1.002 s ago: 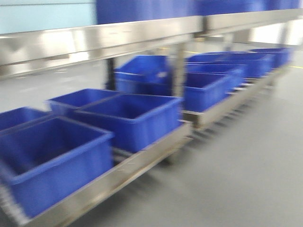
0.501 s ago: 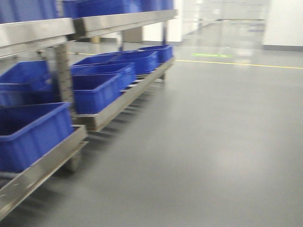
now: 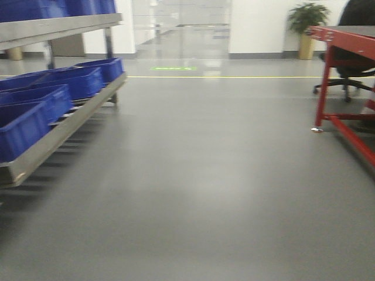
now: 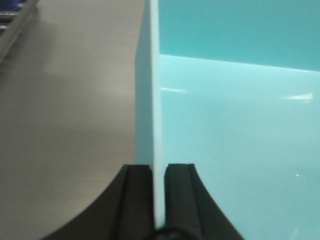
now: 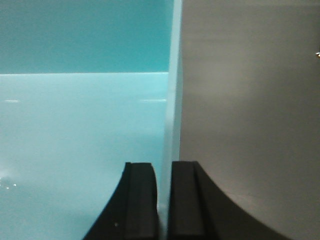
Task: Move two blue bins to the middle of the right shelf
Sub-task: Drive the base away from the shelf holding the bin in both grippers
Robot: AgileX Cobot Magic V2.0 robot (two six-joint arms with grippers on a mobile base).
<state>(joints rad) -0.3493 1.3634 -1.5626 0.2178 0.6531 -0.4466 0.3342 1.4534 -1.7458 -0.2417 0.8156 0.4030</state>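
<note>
One bin is in carriage, off the shelf and over bare floor. The left gripper is closed to the thickness of one side wall and pinches it. The right gripper pinches the opposite wall in the same way. The bin reads pale cyan in both wrist views. Whether a second bin is nested inside cannot be told.

Change: a second ago the shelf and its row of dark blue bins filled the front view. The shelf now occupies only the edge, and open floor lies ahead. Judgement: the base has swung away from the shelf with the load, so this is the transit step. No placement has been made.

Surroundings: a red bench stands well apart from the shelf, across the floor, with an office chair behind it. A potted plant stands at the wall beyond the bench. The bench leg is the likeliest obstruction if the swing goes further.
</note>
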